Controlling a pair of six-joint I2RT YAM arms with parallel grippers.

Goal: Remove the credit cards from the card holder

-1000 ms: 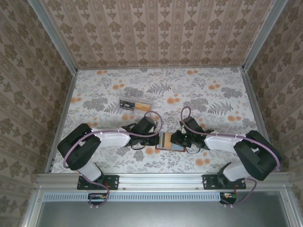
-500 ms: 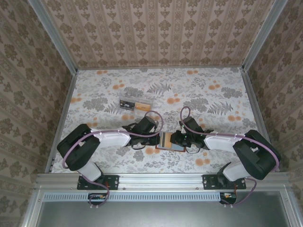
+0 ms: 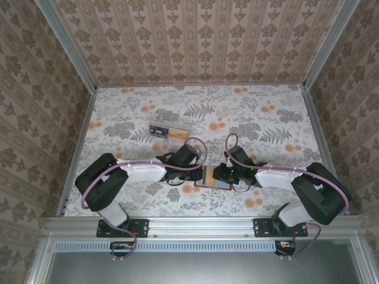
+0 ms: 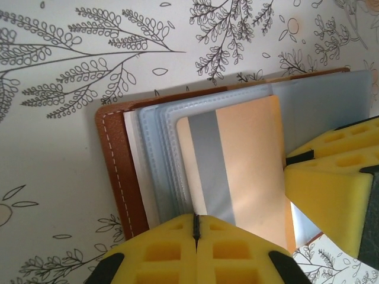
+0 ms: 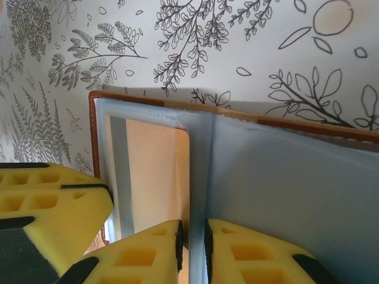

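The card holder (image 3: 215, 179) lies open on the table between both grippers, its brown rim (image 4: 115, 171) around blue-grey sleeves (image 5: 284, 183). An orange-tan credit card (image 4: 249, 160) with a grey stripe lies on the left half, also seen in the right wrist view (image 5: 154, 171). My left gripper (image 3: 199, 171) is shut, its yellow tips (image 4: 195, 228) together at the card's near edge with nothing seen between them. My right gripper (image 3: 221, 176) is slightly open around an upright blue-grey leaf at the holder's middle fold. Any dark grey card is hidden.
A clear plastic oblong box (image 3: 170, 131) lies behind the left gripper, further out on the floral tabletop. Metal rails edge the table at left (image 3: 77, 148) and right (image 3: 317, 136). The two grippers sit close together over the holder.
The left gripper has slid a little to the right, onto the left half of the card holder. The right gripper and the holder have stayed in place.
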